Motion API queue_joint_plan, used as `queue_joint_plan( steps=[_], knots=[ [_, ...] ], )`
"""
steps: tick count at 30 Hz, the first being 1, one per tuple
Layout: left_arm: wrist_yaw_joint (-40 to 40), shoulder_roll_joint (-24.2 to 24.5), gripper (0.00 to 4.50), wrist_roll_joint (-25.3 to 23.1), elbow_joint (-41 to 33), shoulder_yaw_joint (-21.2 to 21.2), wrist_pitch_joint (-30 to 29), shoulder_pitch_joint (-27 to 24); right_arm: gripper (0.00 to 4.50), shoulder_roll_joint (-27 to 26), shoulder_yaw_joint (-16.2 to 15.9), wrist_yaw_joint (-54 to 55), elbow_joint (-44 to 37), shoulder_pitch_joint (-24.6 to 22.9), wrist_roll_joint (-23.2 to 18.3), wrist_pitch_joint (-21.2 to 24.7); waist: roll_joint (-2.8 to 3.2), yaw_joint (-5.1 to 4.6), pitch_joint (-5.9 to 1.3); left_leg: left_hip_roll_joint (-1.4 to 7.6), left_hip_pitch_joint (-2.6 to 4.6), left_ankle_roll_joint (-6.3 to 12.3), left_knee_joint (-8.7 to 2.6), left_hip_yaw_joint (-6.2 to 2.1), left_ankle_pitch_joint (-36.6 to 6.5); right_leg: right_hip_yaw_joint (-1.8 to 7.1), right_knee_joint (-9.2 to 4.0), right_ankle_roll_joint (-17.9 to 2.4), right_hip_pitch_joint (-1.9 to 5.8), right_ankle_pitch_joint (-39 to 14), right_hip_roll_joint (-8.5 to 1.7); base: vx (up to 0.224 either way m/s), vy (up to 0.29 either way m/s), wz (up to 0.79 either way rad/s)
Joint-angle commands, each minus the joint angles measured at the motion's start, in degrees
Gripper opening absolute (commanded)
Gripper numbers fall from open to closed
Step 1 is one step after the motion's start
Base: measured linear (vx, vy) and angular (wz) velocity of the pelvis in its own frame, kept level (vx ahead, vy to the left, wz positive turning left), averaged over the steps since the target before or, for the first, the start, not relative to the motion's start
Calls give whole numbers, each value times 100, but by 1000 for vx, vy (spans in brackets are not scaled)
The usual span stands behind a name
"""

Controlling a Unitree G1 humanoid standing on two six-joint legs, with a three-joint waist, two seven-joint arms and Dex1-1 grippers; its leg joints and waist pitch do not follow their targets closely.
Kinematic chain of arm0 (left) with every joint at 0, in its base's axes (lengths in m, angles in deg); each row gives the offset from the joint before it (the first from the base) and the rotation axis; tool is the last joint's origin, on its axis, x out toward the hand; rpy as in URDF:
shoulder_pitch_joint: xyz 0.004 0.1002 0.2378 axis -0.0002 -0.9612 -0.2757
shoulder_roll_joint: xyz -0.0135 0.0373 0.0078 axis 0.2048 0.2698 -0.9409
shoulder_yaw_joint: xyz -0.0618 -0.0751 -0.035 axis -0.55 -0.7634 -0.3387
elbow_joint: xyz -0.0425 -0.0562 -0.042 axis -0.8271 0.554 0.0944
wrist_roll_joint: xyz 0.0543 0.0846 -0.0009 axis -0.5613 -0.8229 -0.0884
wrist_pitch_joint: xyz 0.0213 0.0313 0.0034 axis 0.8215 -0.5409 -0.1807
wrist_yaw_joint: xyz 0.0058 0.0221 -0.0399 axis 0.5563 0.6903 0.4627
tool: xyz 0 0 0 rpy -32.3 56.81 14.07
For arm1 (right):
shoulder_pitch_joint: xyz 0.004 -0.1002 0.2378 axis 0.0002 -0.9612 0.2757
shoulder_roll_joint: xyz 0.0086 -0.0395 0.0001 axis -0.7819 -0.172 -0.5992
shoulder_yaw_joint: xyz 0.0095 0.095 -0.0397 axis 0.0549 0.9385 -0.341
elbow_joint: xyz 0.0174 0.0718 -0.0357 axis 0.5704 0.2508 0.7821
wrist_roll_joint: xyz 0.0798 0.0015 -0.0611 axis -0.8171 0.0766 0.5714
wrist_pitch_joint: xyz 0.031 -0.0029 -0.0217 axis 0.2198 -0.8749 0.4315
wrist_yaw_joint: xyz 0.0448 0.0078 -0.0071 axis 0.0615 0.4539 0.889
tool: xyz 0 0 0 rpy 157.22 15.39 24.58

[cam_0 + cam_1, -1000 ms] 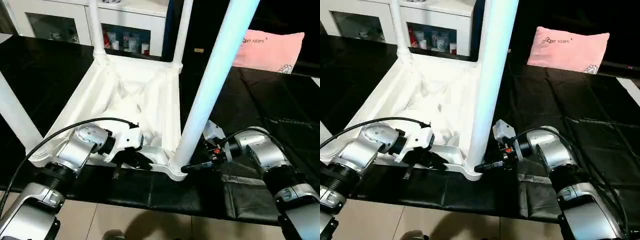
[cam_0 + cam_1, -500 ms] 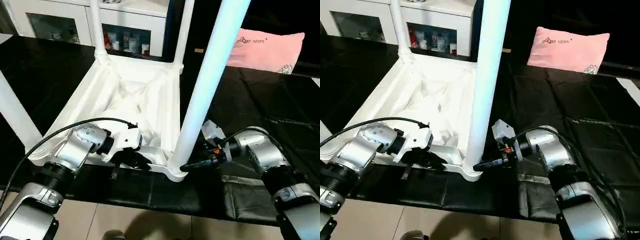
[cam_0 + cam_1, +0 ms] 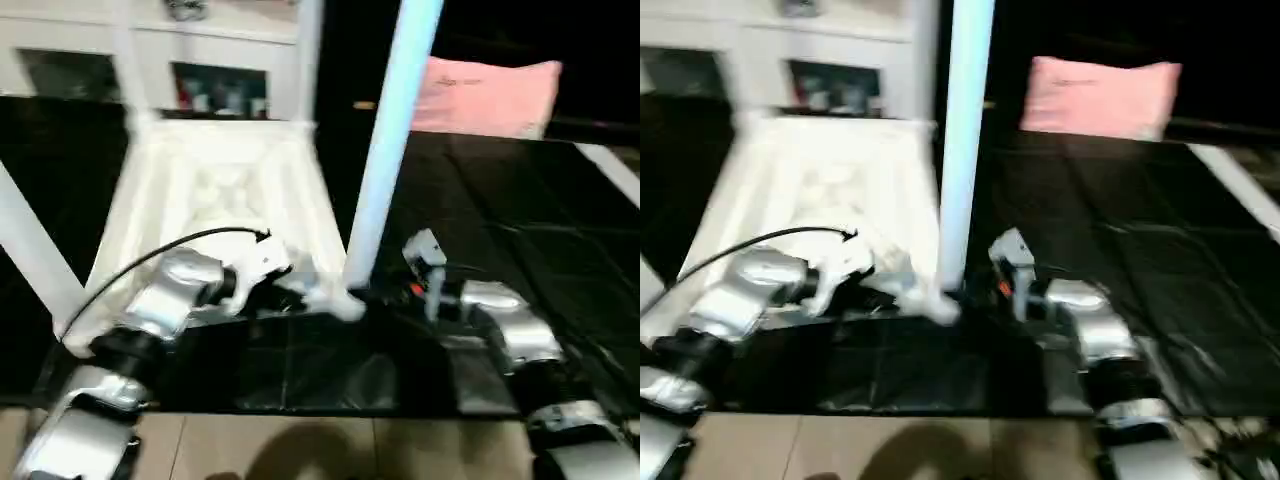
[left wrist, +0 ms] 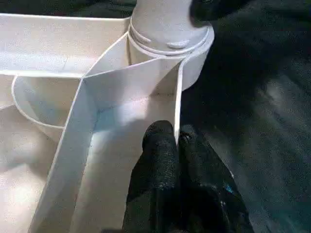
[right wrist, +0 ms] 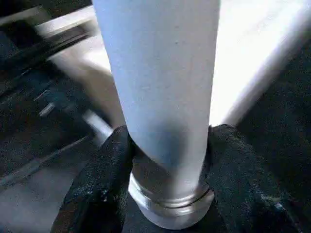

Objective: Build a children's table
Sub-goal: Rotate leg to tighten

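Observation:
The white tabletop [image 3: 210, 190] lies underside up on black cloth, with legs standing in its corner sockets. The near right leg [image 3: 385, 150] rises from its socket [image 4: 167, 34] at the corner closest to me. My left gripper [image 4: 176, 143] is shut on the thin rim wall [image 4: 179, 97] just beside that socket. My right gripper [image 5: 170, 194] is shut on the base of the near right leg [image 5: 160, 82], one finger [image 5: 104, 179] on each side. Another leg [image 3: 30, 250] stands at the near left corner, and two more stand at the far corners.
A pink pillow [image 3: 490, 95] lies at the back right on the black cloth [image 3: 520, 220]. A white glass-door cabinet [image 3: 220, 80] stands behind the tabletop. The cloth's front edge meets tan floor [image 3: 300, 450]. A black cable [image 3: 150, 250] arcs over my left forearm.
The head views have shifted and blurred as the camera moved. The near right leg now stands more upright than before. Both grippers keep their holds at the near right corner.

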Motion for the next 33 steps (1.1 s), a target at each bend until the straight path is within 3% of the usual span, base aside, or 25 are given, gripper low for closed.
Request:
queue_joint_plan(
  steps=[1, 2, 3, 4, 5, 6, 7, 8, 9, 10, 11, 12, 13, 14, 15, 16, 17, 18, 19, 22, 24, 26, 28, 30, 33],
  knots=[
    [633, -639, 0, 135, -133, 43, -218, 335, 204, -707, -367, 489, 223, 203, -23, 389, 163, -106, -287, 117, 109, -14, -468, -68, -3314, -79, -651, 16, 262, -3532, -336, 0, 0, 0],
    [921, -802, 0, 100, -116, -30, -358, 419, 204, -909, -257, 932, 394, 334, -15, 442, 236, -121, -280, 401, -144, 14, -773, -193, -4005, 34, -50, -132, 578, -2549, -297, -74, 7, -11],
    [1072, -887, 0, 88, -104, -69, -418, 466, 203, -1003, -227, 1156, 485, 405, 20, 422, 283, -10, -269, 556, -271, -34, -987, -219, -4327, 230, 478, -281, 670, -1792, -292, -82, -12, -8],
    [1341, -1049, 0, 70, -77, -142, -544, 563, 203, -1184, -173, 1626, 671, 554, 112, 365, 51, 27, -186, 375, -67, 28, -1034, 5, -4544, 494, 495, -279, 389, -2029, -193, -82, -12, -8],
    [1413, -1086, 0, 65, -70, -160, -563, 588, 203, -1231, -139, 1764, 734, 608, 116, 373, -50, 36, -129, 54, 277, -85, -596, 92, -4206, 350, -272, 32, -30, -3904, -180, 21, -76, 11],
    [1495, -1127, 0, 60, -63, -181, -584, 616, 203, -1285, -100, 1920, 805, 669, 122, 382, -114, 28, -114, -392, 860, -166, 286, 283, -3251, 76, -1047, 295, -687, -5552, -304, 1, -113, -7],
    [1656, -1194, 0, -20, -42, -180, -596, 712, 203, -1460, 75, 2244, 957, 876, 57, 344, -206, -176, -61, -525, 707, 107, 838, 280, -2208, -151, -1293, 658, -657, -6914, -512, 1, -113, -7],
    [1697, -1187, 0, -78, -29, -162, -577, 741, 203, -1490, 83, 2249, 955, 915, 79, 317, 51, -247, -320, -125, 184, 191, 200, 111, -2291, -309, -896, 874, 362, -5438, -806, 24, 33, -41],
    [1729, -1163, 0, -151, -10, -131, -546, 766, 203, -1504, 69, 2241, 932, 934, 137, 285, 85, -222, -321, 97, 5, 216, 49, -46, -2463, -373, -689, 935, 489, -4570, -656, 91, 74, -32],
    [1745, -1148, 0, -190, 2, -114, -530, 776, 203, -1502, 50, 2234, 914, 935, 182, 273, 414, -2, -434, 602, -144, 296, -465, -316, -2959, 178, 482, 173, 688, -1437, -578, 91, 74, -32],
    [1755, -1137, 0, -211, 8, -102, -520, 781, 238, -1500, 38, 2231, 908, 937, 206, 265, 214, -173, -316, 401, 252, 301, -541, -176, -3034, 313, 250, -379, 171, -333, -494, 71, -35, -2],
    [1763, -1112, 0, -228, 10, -92, -520, 774, 258, -1484, 38, 2235, 888, 928, 217, 254, -24, -60, -269, -126, 113, 43, -260, -21, -2399, 298, -241, -153, 243, -2585, -576, 0, 0, 0],
    [1762, -1068, 0, -239, 10, -88, -521, 755, 272, -1446, 60, 2230, 851, 905, 207, 252, -106, 25, -236, -273, 204, 66, -55, 110, -2018, 251, -504, 236, 49, -3999, -540, 0, 0, 0],
    [1771, -1025, 0, -262, 3, -91, -530, 730, 274, -1403, 89, 2229, 838, 885, 208, 237, -131, 72, -300, -369, 202, 204, 35, 148, -1467, 287, -577, 549, 13, -4977, -641, 0, 0, 0],
    [1775, -975, 0, -291, 6, -91, -527, 711, 281, -1345, 111, 2220, 822, 859, 216, 215, -84, 147, -421, -256, -35, 278, -160, 88, -884, 347, -418, 543, 250, -4238, -611, 58, -68, -1],
    [1769, -925, 0, -310, 3, -93, -515, 688, 293, -1280, 108, 2168, 782, 812, 232, 155, -53, 165, -436, -176, -56, 273, -234, 60, -615, 353, -352, 402, 256, -3610, -589, 58, -68, -1],
    [1754, -867, 0, -325, 4, -105, -502, 663, 315, -1197, 88, 2060, 726, 753, 233, 83, -35, 148, -452, -93, -36, 284, -293, 58, -220, 348, -242, 34, 217, -2454, -499, 61, -56, 3],
    [1731, -808, 0, -337, 12, -120, -478, 642, 315, -1112, 66, 1962, 653, 688, 232, 50, -55, 149, -441, -85, -33, 306, -307, 83, -218, 353, -208, -146, 189, -2097, -459, 0, 0, 0],
    [1656, -656, 0, -352, 28, -126, -436, 602, 323, -896, -4, 1673, 438, 511, 247, -70, -77, 118, -426, -74, -58, 339, -319, 106, -319, 385, -123, -542, 202, -1606, -420, 0, 0, 0],
    [1460, -437, 0, -384, 14, -78, -312, 548, 358, -588, -56, 1309, 118, 278, 260, -136, -73, 119, -463, -50, -103, 491, -294, 96, -165, 398, -54, -804, 246, -1085, -428, 0, 0, 0],
    [1280, -318, 0, -370, -13, -49, -184, 509, 363, -415, -54, 1052, -26, 181, 217, -181, -100, 121, -493, -69, -151, 544, -269, 98, -74, 398, -38, -825, 288, -963, -436, 0, 0, 0],
    [1002, -157, 0, -317, -79, -29, -111, 447, 380, -163, -5, 646, -195, 77, 100, -268, -101, 114, -464, -74, -146, 584, -267, 125, -132, 392, -76, -838, 245, -1065, -415, 0, 0, 0],
    [586, 37, 0, -231, -126, 10, 160, 382, 403, 117, 83, 176, -350, 21, -54, -333, -100, 152, -421, -68, -114, 500, -290, 149, -454, 385, -181, -657, 214, -1777, -414, 0, 0, 0],
    [452, 103, 0, -202, -125, 22, 193, 361, 405, 226, 97, -29, -400, 14, -102, -365, -96, 166, -413, -58, -85, 446, -298, 151, -562, 376, -208, -568, 189, -1976, -404, 0, 0, 0],
    [-365, 378, 0, 35, -90, 131, 931, 224, 442, 691, 9, -877, -559, 20, -236, -439, -87, 216, -428, -48, -98, 467, -296, 137, -531, 376, -190, -552, 205, -1919, -405, 0, 0, 0]
  ],
)
